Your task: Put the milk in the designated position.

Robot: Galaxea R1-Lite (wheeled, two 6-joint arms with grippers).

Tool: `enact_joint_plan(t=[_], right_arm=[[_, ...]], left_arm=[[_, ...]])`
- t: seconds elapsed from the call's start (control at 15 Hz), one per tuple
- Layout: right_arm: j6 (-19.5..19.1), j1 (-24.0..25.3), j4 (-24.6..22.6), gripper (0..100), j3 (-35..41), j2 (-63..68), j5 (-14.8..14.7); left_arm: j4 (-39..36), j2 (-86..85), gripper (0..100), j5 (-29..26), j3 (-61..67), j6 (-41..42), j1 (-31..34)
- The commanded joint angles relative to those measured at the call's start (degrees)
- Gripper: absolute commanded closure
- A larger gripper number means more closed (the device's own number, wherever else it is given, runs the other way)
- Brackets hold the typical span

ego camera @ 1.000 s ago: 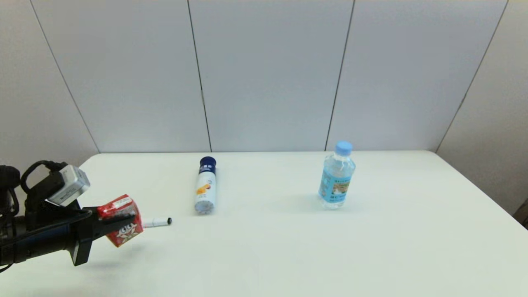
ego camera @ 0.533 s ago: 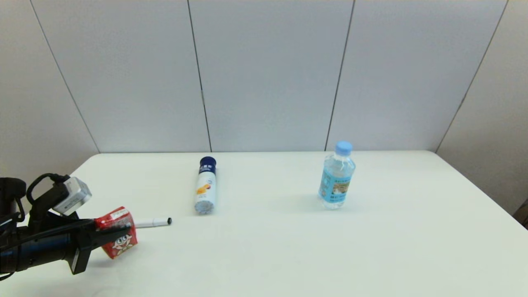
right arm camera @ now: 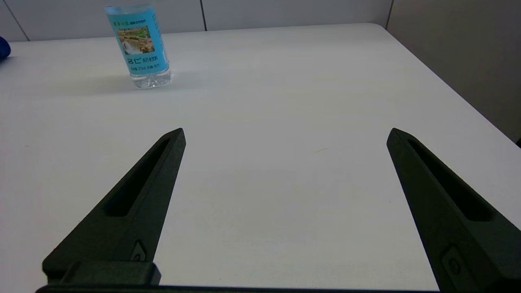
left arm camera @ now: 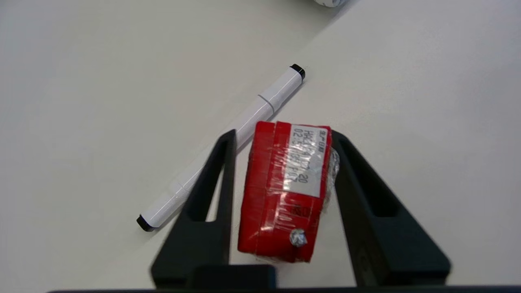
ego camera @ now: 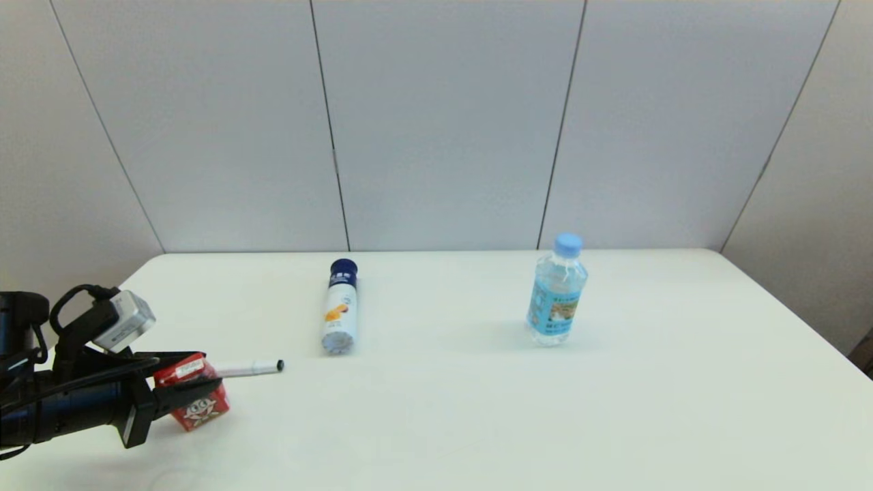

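The left gripper (ego camera: 194,374)'s jaws stand spread around the milk (ego camera: 194,401) on the tabletop (ego camera: 477,409), beside a marker (ego camera: 249,368); right gripper (right arm camera: 285,136) jaws spread.

Left tool (ego camera: 194,374) low at the near-left, fingers parted; right tool (right arm camera: 285,136) spread wide.

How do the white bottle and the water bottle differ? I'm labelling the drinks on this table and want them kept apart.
The white bottle lies on its side; the water bottle stands upright. The white bottle is opaque with a dark blue cap, while the water bottle is clear with a light blue cap and label. The white bottle sits left of centre; the water bottle is to the right. Both are capped, rest on the table, and neither gripper touches them.
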Motion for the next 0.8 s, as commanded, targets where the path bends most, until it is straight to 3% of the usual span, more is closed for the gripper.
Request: enact_joint_plan(t=[0.07,0.4,0.8], right_arm=[[0.00,0.00,-0.01,0,0.00,0.07,-0.03],[0.00,0.00,-0.01,0,0.00,0.07,-0.03],[0.00,0.00,-0.01,0,0.00,0.07,-0.03]], left_arm=[[-0.03,-0.05,0,-0.23,-0.04,0.21,0.01],[0.32,-4.09,0,-0.31,-0.13,-1.02,-0.08],[1.73,-20.61,0,2.06,-2.67,-16.84,-0.43]])
